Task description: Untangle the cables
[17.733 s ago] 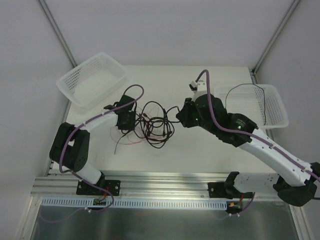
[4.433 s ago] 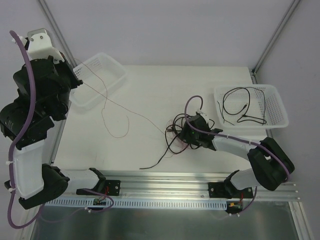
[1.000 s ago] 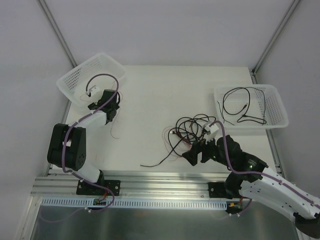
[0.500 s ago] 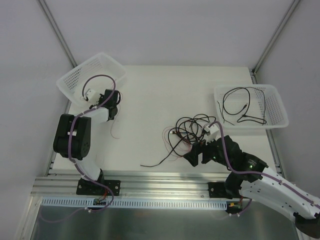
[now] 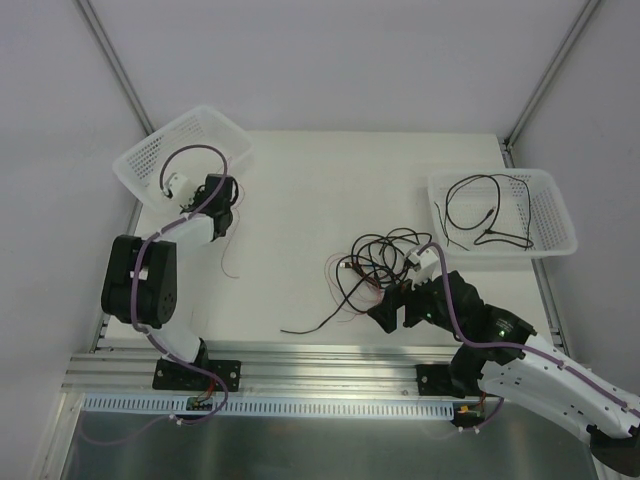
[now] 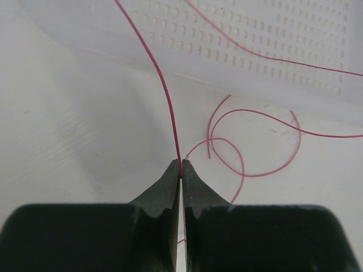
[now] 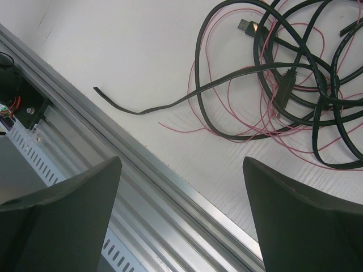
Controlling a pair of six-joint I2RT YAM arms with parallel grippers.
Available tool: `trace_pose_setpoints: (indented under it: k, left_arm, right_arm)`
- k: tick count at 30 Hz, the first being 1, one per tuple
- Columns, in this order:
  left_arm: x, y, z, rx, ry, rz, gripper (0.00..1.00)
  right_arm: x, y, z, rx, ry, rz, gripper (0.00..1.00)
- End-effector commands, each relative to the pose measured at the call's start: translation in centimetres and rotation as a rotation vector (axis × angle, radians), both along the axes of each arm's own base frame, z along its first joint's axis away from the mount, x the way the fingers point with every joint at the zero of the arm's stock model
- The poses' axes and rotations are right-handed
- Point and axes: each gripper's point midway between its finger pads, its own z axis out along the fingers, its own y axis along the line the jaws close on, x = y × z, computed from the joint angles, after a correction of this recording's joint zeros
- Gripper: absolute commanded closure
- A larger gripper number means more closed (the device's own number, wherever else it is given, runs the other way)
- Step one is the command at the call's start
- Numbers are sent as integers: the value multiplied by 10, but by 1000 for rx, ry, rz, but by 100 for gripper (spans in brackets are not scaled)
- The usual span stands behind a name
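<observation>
While the left gripper (image 6: 180, 167) pinches a thin red wire (image 6: 164, 90) at the table's far left corner, it should probably carry the slack well over the rim before letting go. That wire already appears to trail into the left basket (image 6: 272, 34). The right basket (image 5: 556, 215) holds a black cable (image 5: 490, 236). The right gripper (image 7: 181, 164), fingers spread, hovers over the remaining tangle (image 7: 295, 73) by the near edge.

A knot of black cables (image 5: 375, 262) is lying right of the middle of the table (image 5: 300, 180), with thin red wires (image 7: 249, 122) threading through it (a small connector (image 7: 245, 25) is showing at its edge). One black tail (image 7: 142, 109) is trailing toward the near edge. A separate red wire (image 6: 169, 102) is curling beside the left basket (image 6: 272, 45), nipped in the left gripper (image 6: 181, 169). Loose black cables (image 5: 487, 215) are resting in the right basket (image 5: 550, 215).
</observation>
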Motion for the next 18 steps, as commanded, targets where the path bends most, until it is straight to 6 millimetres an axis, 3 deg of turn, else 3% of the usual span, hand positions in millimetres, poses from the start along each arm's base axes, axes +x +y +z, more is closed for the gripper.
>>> trace_pose_setpoints:
  k: [1,3,6,8,9,11,12,14,15,17,18]
  left_arm:
    - [7,3,65,28,-99,-54,100]
    - [2,-1,87,47,-72,-124,100]
    - [10,-2,146,78,-111,-199,100]
    - [13,3,174,97,-131,-242,100]
    - [17,5,200,107,-161,-253,100]
    - [21,15,226,149,-168,-273,100]
    - [26,19,260,174,-223,-269,100]
    - [33,28,283,240,-228,-279,100]
    - [35,31,314,264,-280,-275,100]
    - [44,39,330,303,-286,-271,100]
    - [47,41,351,316,-327,-269,100]
  right_arm:
    - [3,0,12,15,-32,-9,7]
    - [3,0,15,18,-35,-10,7]
    - [3,0,15,17,-35,-10,7]
    - [3,0,16,17,-32,-9,7]
    - [3,1,17,16,-33,-7,7]
    - [4,1,17,18,-29,-9,7]
    - [4,2,16,18,-26,-10,7]
    - [4,3,16,20,-21,-10,7]
    - [4,4,16,20,-21,-8,7]
    - [5,5,15,16,-16,-8,7]
    - [5,6,15,18,-14,-9,7]
